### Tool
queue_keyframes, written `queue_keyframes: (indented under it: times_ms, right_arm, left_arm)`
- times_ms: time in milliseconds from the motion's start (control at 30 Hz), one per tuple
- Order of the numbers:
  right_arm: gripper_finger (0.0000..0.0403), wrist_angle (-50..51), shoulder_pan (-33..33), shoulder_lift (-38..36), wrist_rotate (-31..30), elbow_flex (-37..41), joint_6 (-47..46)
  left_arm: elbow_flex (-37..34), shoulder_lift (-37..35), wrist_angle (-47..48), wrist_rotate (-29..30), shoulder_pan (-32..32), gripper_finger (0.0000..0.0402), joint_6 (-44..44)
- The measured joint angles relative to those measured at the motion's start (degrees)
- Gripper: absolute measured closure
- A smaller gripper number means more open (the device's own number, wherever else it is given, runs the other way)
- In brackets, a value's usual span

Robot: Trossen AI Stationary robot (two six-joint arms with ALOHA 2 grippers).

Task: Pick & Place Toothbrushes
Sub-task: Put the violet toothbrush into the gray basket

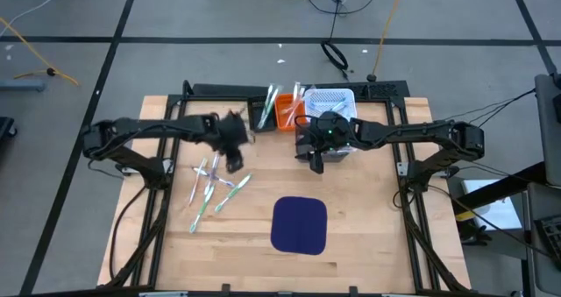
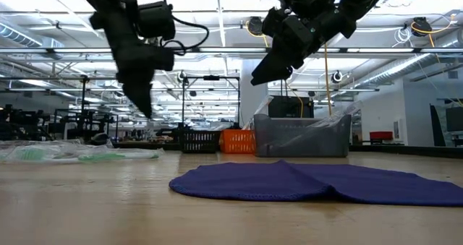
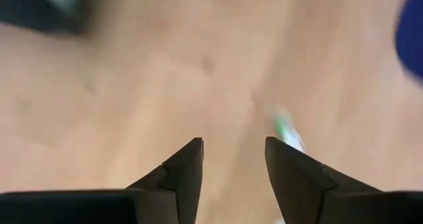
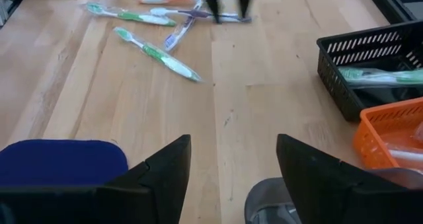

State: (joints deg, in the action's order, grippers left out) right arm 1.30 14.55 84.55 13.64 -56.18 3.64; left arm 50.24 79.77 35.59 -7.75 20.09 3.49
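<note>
Several toothbrushes point(image 1: 213, 189) in clear wrappers lie flat and loosely crossed on the wooden table, left of centre; the right wrist view shows them too point(image 4: 155, 52). More toothbrushes lie in the black bin point(image 4: 383, 75) at the far edge. My left gripper point(image 1: 235, 162) hangs open above the table just far of the loose pile, pointing steeply down, with nothing between its fingers point(image 3: 232, 141). A green toothbrush point(image 3: 285, 128) lies blurred below it. My right gripper point(image 1: 316, 163) hovers open and empty point(image 4: 231, 138) near the bins, well above the table.
A black bin point(image 1: 263, 115), an orange bin point(image 1: 287, 115) and a pale grey bin point(image 1: 333, 100) stand in a row at the far edge. A dark blue mat point(image 1: 299, 224) lies flat at the near centre. Bare wood lies between the pile and the mat.
</note>
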Motion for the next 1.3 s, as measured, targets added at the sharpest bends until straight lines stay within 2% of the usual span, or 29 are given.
queue_keyframes:
  times_ms: [167,300,533,667,967,1300]
  right_arm:
    - [0.0192,0.09,-0.05,0.0,0.03,0.0,0.0]
    - [0.0192,0.0,-0.05,0.0,0.01,0.0,0.02]
    - [0.0192,0.03,-0.05,0.0,0.03,0.0,0.02]
    - [0.0192,0.13,-0.05,0.0,0.03,0.0,0.02]
    - [0.0192,0.22,-0.05,-0.01,0.12,0.0,0.02]
    - [0.0192,0.2,-0.05,-0.03,0.14,0.0,0.02]
  left_arm:
    - [-0.02,0.64,7.69,0.2,-8.37,0.0251,0.21]
    - [-0.02,0.59,8.96,1.56,-14.34,0.0254,0.27]
    - [-0.02,0.59,12.81,14.02,-22.11,0.0254,0.76]
    - [-0.33,0.59,14.49,15.54,-23.36,0.0254,1.89]
    - [-6.75,0.59,13.4,15.47,-23.6,0.0254,4.15]
    - [-13.86,0.59,3.25,16.45,-23.56,0.0254,3.91]
